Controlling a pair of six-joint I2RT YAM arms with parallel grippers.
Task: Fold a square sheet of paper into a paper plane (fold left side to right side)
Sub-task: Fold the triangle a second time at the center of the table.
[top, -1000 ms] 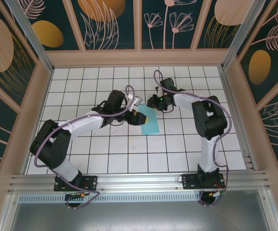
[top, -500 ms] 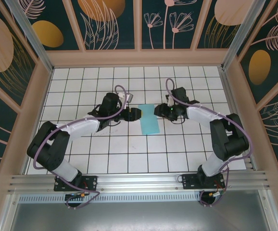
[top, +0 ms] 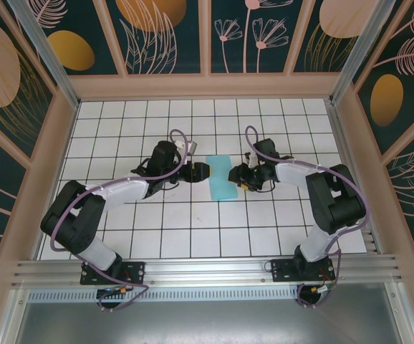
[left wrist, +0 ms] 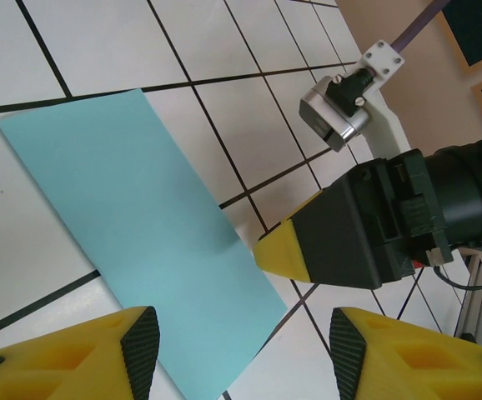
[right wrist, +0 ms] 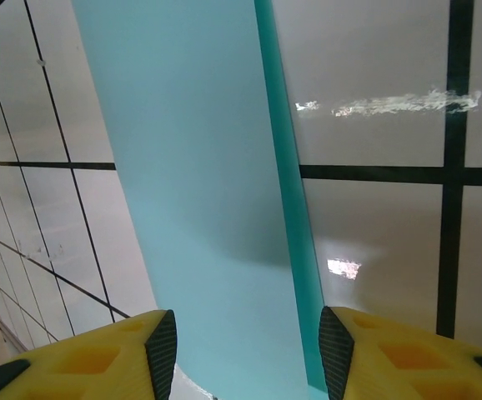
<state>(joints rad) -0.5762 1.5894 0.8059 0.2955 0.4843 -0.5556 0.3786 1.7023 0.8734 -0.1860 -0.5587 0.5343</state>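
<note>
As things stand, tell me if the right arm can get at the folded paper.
Probably yes. The right pincer is at the right edge of the paper, open, with nothing between them; the left pincer stands off the opposite edge.

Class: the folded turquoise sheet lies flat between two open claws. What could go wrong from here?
1. The sheet of paper lies loose on the glossy tiled table. The right claw, at its edge, may push it instead of gripping it.
2. The right wrist view shows a darker strip along one long edge, so the layers may not be flush. Pressing could set a crooked crease.
3. The left claw faces it closely across the narrow sheet, so they might collide.
</note>
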